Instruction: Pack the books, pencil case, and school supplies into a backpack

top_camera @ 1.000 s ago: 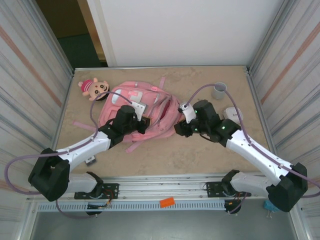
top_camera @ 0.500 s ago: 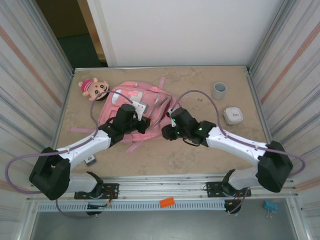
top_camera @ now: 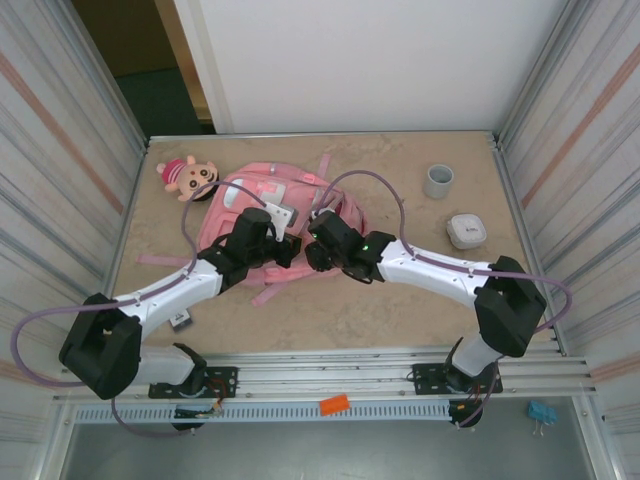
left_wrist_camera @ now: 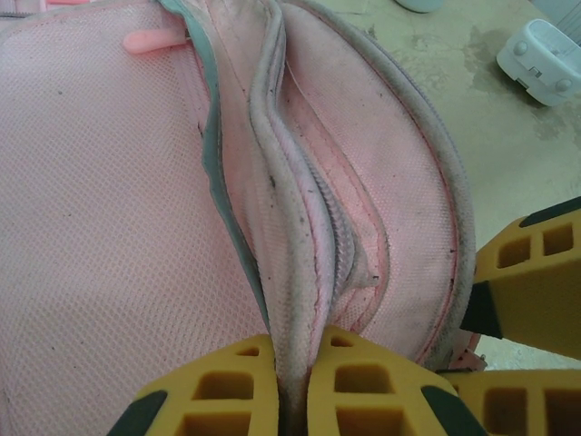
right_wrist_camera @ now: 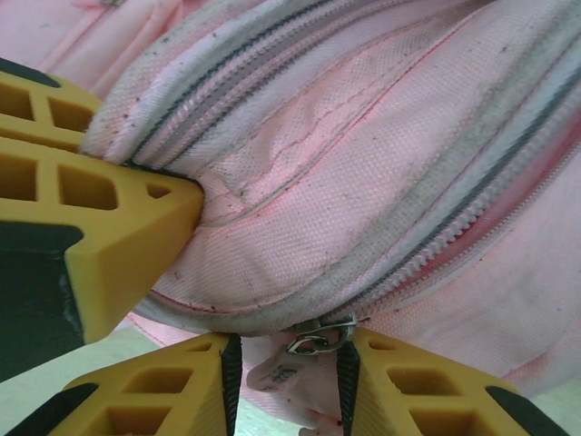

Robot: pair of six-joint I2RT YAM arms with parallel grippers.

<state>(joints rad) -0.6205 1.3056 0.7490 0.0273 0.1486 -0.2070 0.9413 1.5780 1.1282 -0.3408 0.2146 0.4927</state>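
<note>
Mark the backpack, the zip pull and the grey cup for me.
backpack (top_camera: pixel 250 190), top external view, on its pink front panel.
zip pull (right_wrist_camera: pixel 318 343), right wrist view, on its metal ring.
grey cup (top_camera: pixel 437 187), top external view, on its side wall.

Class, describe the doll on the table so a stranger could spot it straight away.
Find the big pink backpack on the table. Near the table's far-left corner, beside the backpack, lies the doll. Unlike the grey cup and white box at the right, it is a plush figure with a face and a pink cap.
</note>
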